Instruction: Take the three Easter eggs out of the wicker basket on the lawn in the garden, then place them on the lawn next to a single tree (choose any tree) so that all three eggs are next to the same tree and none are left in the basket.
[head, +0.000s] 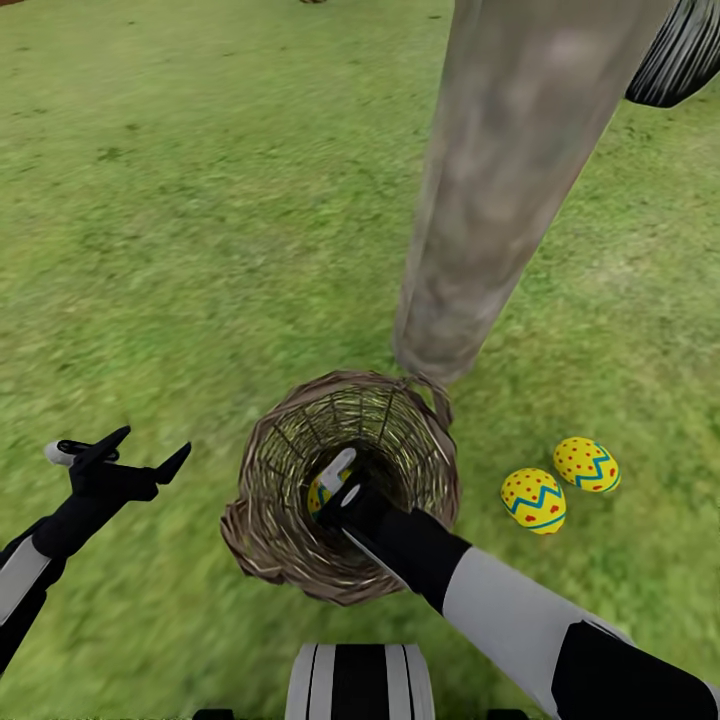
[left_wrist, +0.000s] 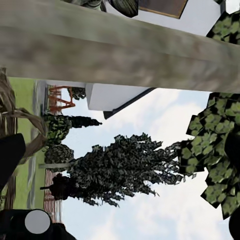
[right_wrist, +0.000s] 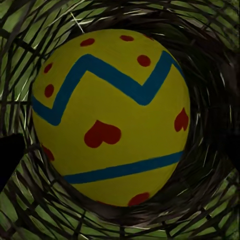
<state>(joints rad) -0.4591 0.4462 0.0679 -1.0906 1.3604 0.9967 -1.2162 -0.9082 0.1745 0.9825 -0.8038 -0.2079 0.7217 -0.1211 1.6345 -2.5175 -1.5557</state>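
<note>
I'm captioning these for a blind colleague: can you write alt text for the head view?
The right tool reaches into a wicker basket holding one painted egg, at the foot of a pale tree trunk. Two matching eggs lie on the lawn beside it; the left tool hovers open.

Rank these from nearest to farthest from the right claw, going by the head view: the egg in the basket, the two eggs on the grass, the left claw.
1. Egg in the basket: right at the right claw, inside the wicker basket.
2. Nearer egg on the grass, to its right.
3. Farther egg on the grass and the left claw, on opposite sides: too close to call.
</note>
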